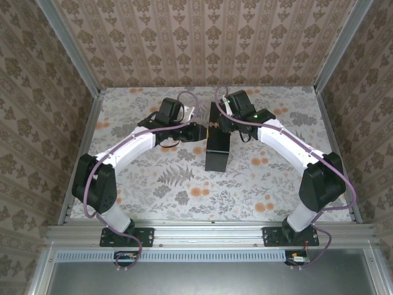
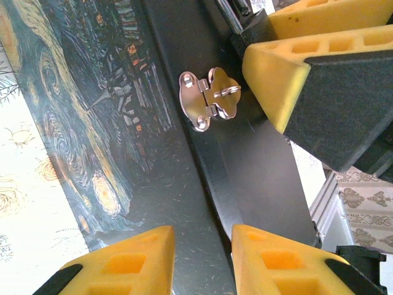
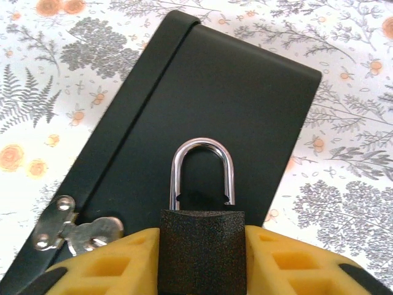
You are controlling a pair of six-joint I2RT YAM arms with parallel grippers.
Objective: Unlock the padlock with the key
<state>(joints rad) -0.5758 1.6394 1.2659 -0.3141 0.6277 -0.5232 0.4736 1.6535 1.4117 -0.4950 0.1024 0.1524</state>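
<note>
The padlock (image 3: 202, 252) has a dark textured body and a silver shackle (image 3: 202, 147) standing upright. My right gripper (image 3: 202, 239) is shut on its body, just above the black box (image 3: 233, 92). The shackle's right leg seems to end slightly above the body. My left gripper (image 2: 202, 235) is open, its yellow fingers (image 2: 132, 258) straddling the seam between the box's painted lid (image 2: 80, 123) and black side (image 2: 258, 166). In the top view the grippers face each other across the box. The key is hidden.
A silver hasp latch (image 2: 209, 98) sits on the box's edge, with the right gripper's yellow fingers (image 2: 276, 67) close beside it. The latch (image 3: 73, 228) lies left of the held padlock. The box (image 1: 218, 153) rests mid-floor on the flowered mat (image 1: 184, 184); patterned walls enclose the space.
</note>
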